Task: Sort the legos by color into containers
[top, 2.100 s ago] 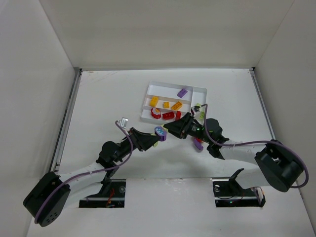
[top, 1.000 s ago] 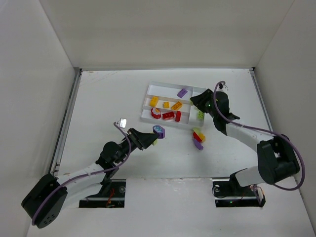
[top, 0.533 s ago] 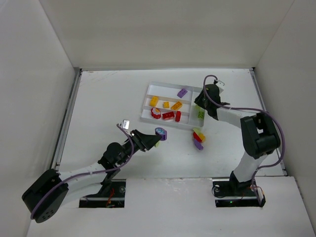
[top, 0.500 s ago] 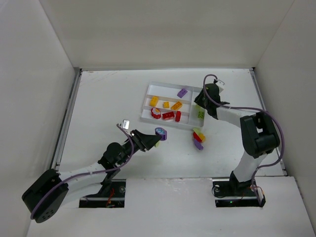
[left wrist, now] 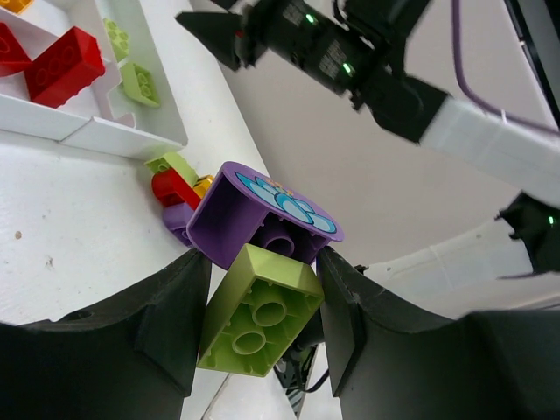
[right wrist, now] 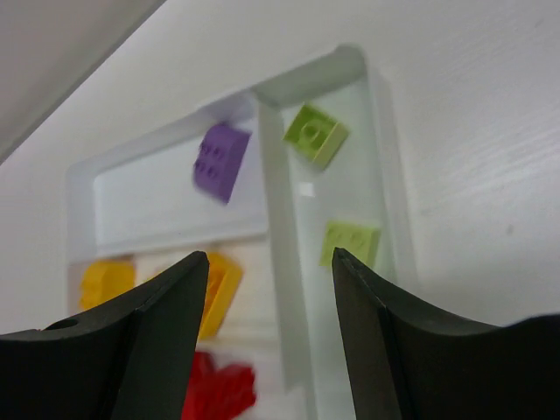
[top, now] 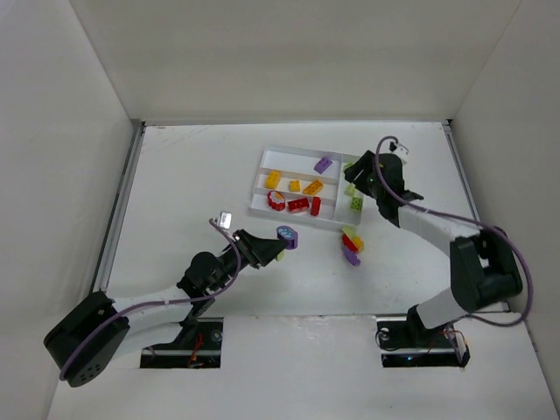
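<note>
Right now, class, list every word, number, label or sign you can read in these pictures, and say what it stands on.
No readable text in any view.
Purple piece, with the lime brick in the left gripper: a printed blue and white picture, no letters.
Left arm's white tag, right arm's white tag: too small to read.
</note>
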Tool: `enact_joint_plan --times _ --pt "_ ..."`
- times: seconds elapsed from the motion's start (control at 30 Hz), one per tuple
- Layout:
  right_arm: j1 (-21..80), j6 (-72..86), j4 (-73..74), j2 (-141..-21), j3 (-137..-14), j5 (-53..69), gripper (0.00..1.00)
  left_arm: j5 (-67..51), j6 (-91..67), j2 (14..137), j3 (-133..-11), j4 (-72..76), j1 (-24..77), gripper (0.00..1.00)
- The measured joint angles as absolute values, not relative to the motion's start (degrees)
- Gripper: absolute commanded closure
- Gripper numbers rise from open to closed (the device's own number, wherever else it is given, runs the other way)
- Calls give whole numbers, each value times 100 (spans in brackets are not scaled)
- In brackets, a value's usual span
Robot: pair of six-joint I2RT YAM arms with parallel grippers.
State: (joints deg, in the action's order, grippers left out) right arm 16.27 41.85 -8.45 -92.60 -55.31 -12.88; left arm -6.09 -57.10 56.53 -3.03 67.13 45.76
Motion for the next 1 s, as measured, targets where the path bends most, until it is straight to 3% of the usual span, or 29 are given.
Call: enact_joint_plan --times 0.2,0.37,0.63,1.0 --pt "2620 4899 -1743 -7008 -3883 1 23 -1039 -5708 5616 -314 6884 4403 71" --pt "3444 5402 -2316 -5972 -2985 799 17 -1354 -5708 5616 -416 6919 4244 72" --pt "4176 5653 -2281 -5662 -2912 1092 9 -1354 -5629 5730 -554 6882 4296 72" --pt "4357 6020 -2228 -5992 -2915 1116 10 -1295 -5391 5902 -692 6849 4407 72"
